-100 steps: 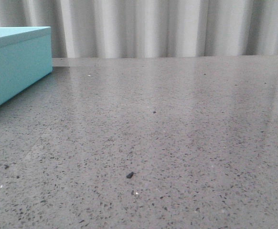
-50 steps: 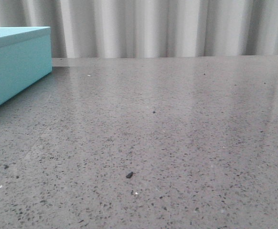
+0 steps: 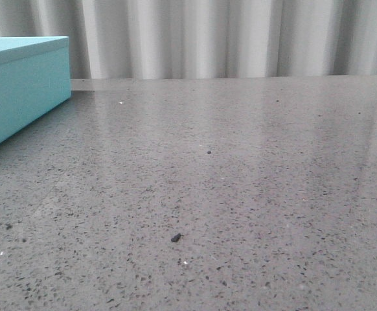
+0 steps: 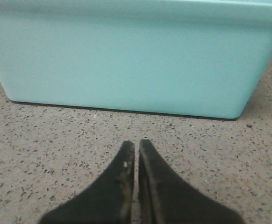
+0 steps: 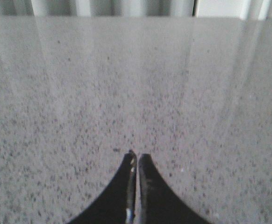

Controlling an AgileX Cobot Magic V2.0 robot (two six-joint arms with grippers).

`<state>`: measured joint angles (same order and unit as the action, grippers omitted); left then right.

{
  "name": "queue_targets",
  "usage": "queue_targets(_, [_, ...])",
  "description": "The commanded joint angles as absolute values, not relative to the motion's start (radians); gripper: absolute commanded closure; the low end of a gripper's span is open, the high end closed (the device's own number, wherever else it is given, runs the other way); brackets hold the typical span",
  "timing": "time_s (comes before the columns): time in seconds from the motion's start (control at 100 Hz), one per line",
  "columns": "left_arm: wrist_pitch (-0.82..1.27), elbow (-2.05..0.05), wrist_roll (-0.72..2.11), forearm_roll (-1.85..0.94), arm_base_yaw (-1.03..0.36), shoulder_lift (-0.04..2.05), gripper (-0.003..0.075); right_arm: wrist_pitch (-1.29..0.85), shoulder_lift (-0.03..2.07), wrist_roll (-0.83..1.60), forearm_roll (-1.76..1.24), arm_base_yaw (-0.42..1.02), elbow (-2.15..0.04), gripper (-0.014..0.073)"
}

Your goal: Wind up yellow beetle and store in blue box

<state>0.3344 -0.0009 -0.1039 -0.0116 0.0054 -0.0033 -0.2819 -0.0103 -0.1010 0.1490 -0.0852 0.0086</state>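
Only the right gripper has moved since the earlier frames: the box [image 3: 20, 87] sits at the table's [image 3: 240, 194] left rear, both grippers [image 4: 137, 149] [image 5: 137, 158] clenched empty, beetle location untold; whichever stage, keep fingers off the box wall

Speckled grey table [image 3: 240, 162], pleated curtain [image 3: 208, 39] behind

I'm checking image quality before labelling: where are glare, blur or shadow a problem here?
Front view: pale vertical reflections streak the table. Right wrist view: hazy, washed-out glare beyond the right gripper. Left wrist view: soft focus, with a thin dark shadow under the blue box ahead of the left gripper.
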Motion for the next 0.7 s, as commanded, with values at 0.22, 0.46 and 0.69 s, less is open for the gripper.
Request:
queue_targets(0.22, [0.293,0.024,-0.113,-0.022,0.005,-0.035,0.0741,-0.313,-0.030,-0.100,0.152,-0.093,0.031,0.0635])
queue_targets(0.46, [0.293,0.024,-0.113,-0.022,0.005,-0.035,0.0741,-0.313,-0.030,-0.100,0.152,-0.093,0.031,0.0635])
queue_targets(0.69, [0.293,0.024,-0.113,-0.022,0.005,-0.035,0.0741,-0.313,-0.030,-0.100,0.152,-0.093,0.031,0.0635])
